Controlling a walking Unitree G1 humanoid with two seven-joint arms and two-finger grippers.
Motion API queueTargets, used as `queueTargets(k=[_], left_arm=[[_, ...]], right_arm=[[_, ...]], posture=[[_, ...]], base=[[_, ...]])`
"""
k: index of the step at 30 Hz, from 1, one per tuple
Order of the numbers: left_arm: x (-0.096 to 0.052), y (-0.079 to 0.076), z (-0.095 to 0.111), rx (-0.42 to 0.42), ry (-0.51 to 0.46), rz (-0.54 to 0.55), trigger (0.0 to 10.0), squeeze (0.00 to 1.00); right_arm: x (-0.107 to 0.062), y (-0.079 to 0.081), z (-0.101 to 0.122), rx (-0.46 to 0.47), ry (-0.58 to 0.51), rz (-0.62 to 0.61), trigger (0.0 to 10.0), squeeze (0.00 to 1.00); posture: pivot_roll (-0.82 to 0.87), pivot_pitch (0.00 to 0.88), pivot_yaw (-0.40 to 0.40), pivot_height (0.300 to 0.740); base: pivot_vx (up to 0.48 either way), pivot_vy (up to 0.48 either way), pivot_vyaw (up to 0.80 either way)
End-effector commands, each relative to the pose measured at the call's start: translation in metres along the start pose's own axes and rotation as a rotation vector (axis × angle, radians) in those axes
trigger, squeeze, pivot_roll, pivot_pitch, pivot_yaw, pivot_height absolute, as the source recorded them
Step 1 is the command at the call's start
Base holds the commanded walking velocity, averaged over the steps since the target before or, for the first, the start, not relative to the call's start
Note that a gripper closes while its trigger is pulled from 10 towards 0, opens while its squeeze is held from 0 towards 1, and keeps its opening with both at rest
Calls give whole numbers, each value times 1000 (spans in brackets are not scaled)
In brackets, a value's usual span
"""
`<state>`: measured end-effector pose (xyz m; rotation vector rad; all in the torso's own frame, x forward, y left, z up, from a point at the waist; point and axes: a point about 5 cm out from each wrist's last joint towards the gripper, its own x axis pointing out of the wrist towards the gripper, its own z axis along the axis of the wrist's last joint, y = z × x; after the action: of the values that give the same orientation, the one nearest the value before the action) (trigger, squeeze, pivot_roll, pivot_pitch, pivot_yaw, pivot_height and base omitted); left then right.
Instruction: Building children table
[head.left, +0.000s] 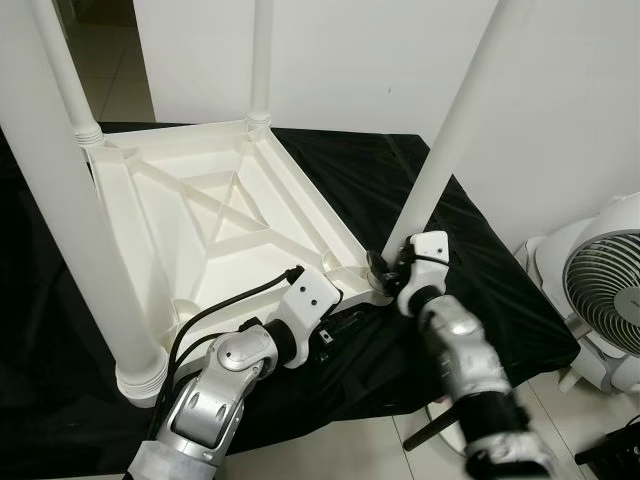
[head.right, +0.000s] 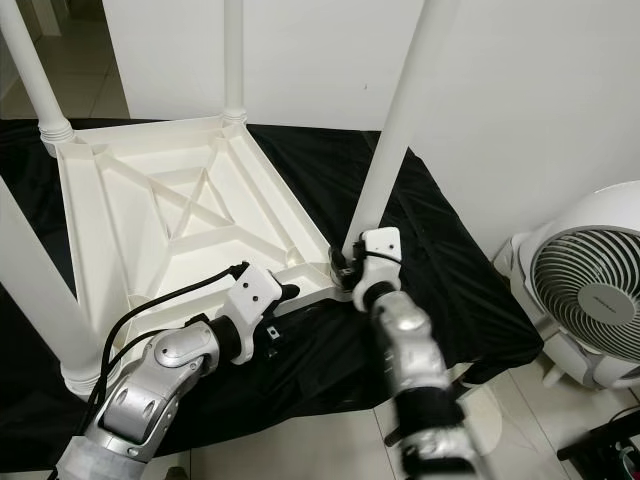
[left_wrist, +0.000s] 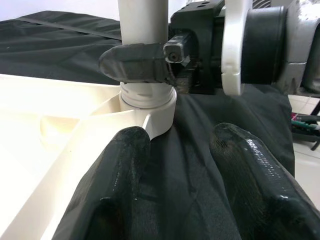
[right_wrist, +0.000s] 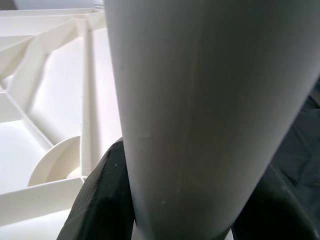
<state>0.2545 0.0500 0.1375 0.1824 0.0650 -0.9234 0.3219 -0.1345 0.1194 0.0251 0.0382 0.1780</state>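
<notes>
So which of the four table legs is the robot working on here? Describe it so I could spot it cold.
An upside-down white tabletop lies on a black cloth, with a white leg rising from each corner. The worked leg is at the corner nearest the white fan. It alone is gripped at its base by the right gripper, and it stands about as straight as the others.

White tabletop (head.left: 200, 220), white legs (head.left: 455, 130); black cloth (head.left: 480, 270); white fan (head.left: 610, 290).
</notes>
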Motion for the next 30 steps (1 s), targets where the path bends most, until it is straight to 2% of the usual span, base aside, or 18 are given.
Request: queueTargets(k=[1,4,5,6,7,13,14,16,17,18,19,20,21,26,30], left_arm=[[1,5,-2,1,10,81,10000,0],[1,6,-3,7,12,82,10000,0],[1,6,-2,7,12,85,10000,0],[1,6,-2,7,12,85,10000,0],[1,8,-2,11,12,90,10000,0],[1,11,0,21,11,96,10000,0],[1,13,0,27,11,96,10000,0],[1,15,1,32,9,97,10000,0],[2,17,3,45,4,98,10000,0],[2,17,3,45,4,98,10000,0],[3,18,4,52,1,101,10000,0],[3,18,4,52,1,101,10000,0],[4,18,4,60,-2,102,10000,0],[4,13,3,62,-3,92,10000,0],[4,13,2,60,-1,90,10000,0]], right_arm=[[-6,-11,-15,-9,75,-108,0,0],[-7,-10,-18,-7,87,-154,0,0],[-10,-5,-21,13,102,-223,0,0],[-10,-5,-21,13,102,-223,0,0],[-10,2,-23,32,117,-240,0,0],[-8,9,-21,57,111,-231,0,0],[-8,11,-19,67,102,-217,3843,0],[-8,12,-16,71,94,-207,3843,0],[-9,14,-13,75,79,-183,10000,0],[-9,14,-13,75,79,-183,10000,0],[-10,14,-10,83,59,-166,10000,831],[-10,14,-10,83,59,-166,10000,831],[-11,13,-7,82,43,-137,10000,1000],[-13,8,3,43,-11,-24,10000,1000],[-13,5,4,22,-22,14,10000,1000]], posture=[[97,11,-112,740],[99,10,-114,740],[110,4,-114,740],[110,4,-114,740],[112,0,-110,740],[112,0,-104,740],[108,0,-97,740],[102,0,-93,740],[98,0,-90,740],[98,0,-90,740],[93,0,-85,740],[93,0,-85,740],[89,0,-82,740],[88,0,-78,740],[88,0,-79,740]], base=[[0,0,0],[0,0,0],[0,0,0],[0,0,0],[0,0,0],[0,0,0],[0,0,0],[0,0,0],[0,0,0],[0,0,0],[0,0,0],[0,0,0],[0,0,0],[0,0,0],[0,0,0]])
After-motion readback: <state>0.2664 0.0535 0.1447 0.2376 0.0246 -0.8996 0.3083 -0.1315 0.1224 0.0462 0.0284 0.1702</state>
